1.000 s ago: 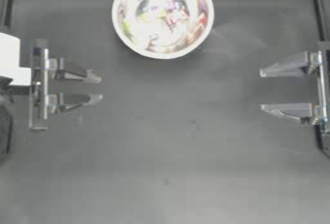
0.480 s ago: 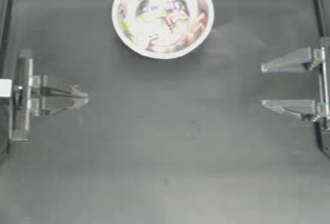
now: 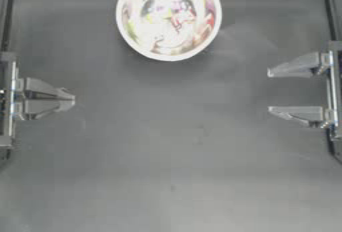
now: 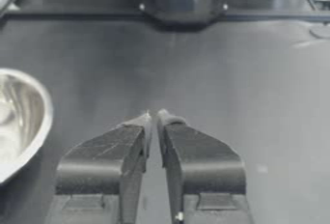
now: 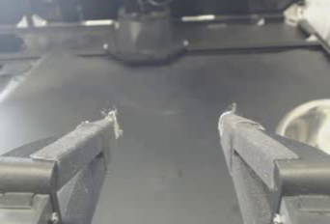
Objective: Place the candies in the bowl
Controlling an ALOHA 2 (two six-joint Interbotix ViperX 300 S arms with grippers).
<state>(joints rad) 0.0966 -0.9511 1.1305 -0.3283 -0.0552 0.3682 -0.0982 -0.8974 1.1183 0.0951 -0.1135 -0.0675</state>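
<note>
The dark, flat bench (image 3: 174, 166) fills the overhead view. At its far edge, a little left of the middle, sits the large round shiny metal bowl (image 3: 168, 17), whose pale reflective inside shows a jumble of pink, yellow-green and red flecks. These appear to be the small wrapped candies (image 3: 170, 18) lying in the bowl, though reflections make it hard to tell sweets from their mirrored copies or to count them.

The right claw (image 3: 270, 91) is drawn back at the right side of the bench, well apart from the bowl, its two grey jaws spread wide with nothing between them; its wrist view shows bare bench in the gap. The left claw (image 3: 70, 100) is still drawing back toward the left side, jaws pressed together and clenched on nothing. The bowl's rim shows off to one side in each wrist view.
</note>
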